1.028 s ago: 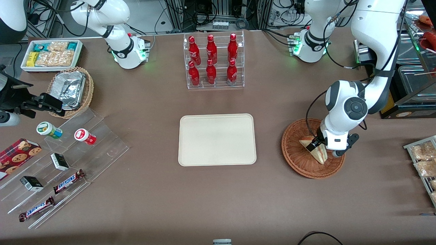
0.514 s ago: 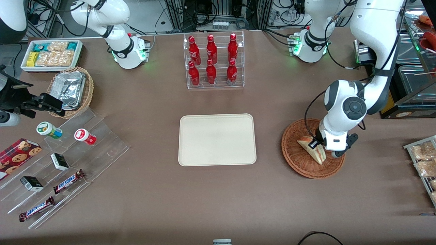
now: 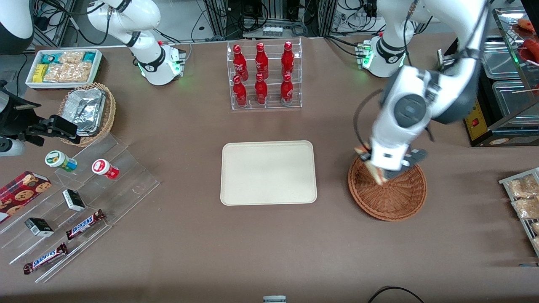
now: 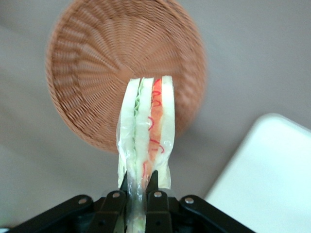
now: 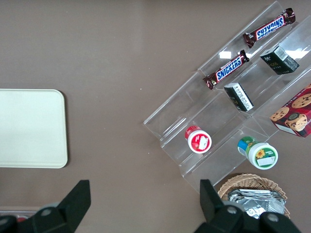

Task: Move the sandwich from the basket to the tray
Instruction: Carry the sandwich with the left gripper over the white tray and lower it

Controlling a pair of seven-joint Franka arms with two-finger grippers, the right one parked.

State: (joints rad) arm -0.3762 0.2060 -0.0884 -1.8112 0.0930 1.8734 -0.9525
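My left gripper [image 3: 375, 167] [image 4: 139, 187] is shut on the sandwich [image 3: 376, 173] [image 4: 146, 128], a wrapped wedge with red, green and white filling along its cut edge. The sandwich hangs in the air above the rim of the reddish-brown woven basket [image 3: 393, 198] [image 4: 95, 68], on the side nearest the tray. Nothing else shows in the basket. The cream-white tray [image 3: 268, 172] [image 4: 272, 179] lies flat at the middle of the table, apart from the basket, with nothing on it.
A clear rack of red bottles [image 3: 264, 75] stands farther from the front camera than the tray. Toward the parked arm's end are a clear stepped shelf with snacks [image 3: 71, 202], a tan basket of foil containers [image 3: 88, 110] and a white snack bin [image 3: 64, 67].
The gripper has lifted the sandwich out of the basket and carried it up and toward the tray; the arm swung with it.
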